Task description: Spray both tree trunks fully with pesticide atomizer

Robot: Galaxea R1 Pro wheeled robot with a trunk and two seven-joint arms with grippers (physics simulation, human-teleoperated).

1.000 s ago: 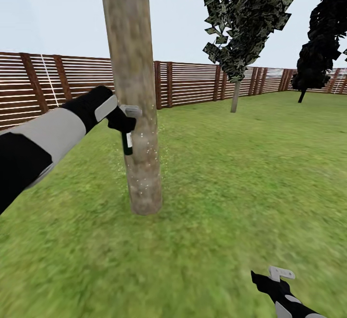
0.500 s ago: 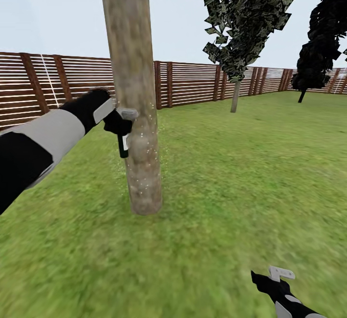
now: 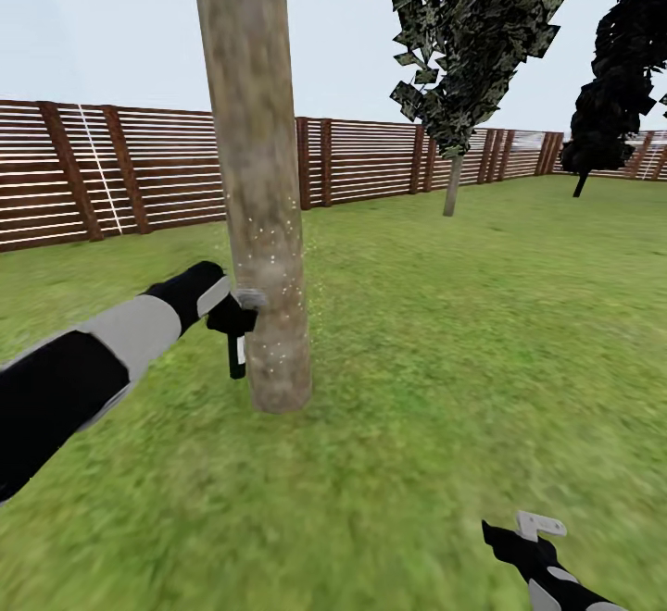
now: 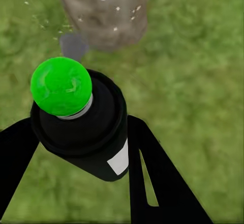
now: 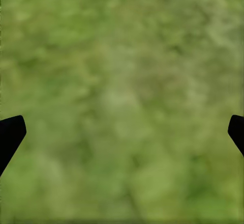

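Atomizer (image 4: 81, 127) with green tip clamped in left gripper (image 3: 243, 315) beside speckled trunk (image 3: 255, 176), right gripper (image 3: 533, 537) fingers apart over grass (image 3: 445, 361), fence (image 3: 371, 162) behind.

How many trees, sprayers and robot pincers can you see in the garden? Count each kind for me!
Trees: 3: the thick mottled grey-brown trunk, the narrow dark-leaved tree, the black-looking tree by the fence.
Sprayers: 1: the small dark atomizer with a green tip.
Pincers: 2: left pincer, right pincer.
Total: 6.
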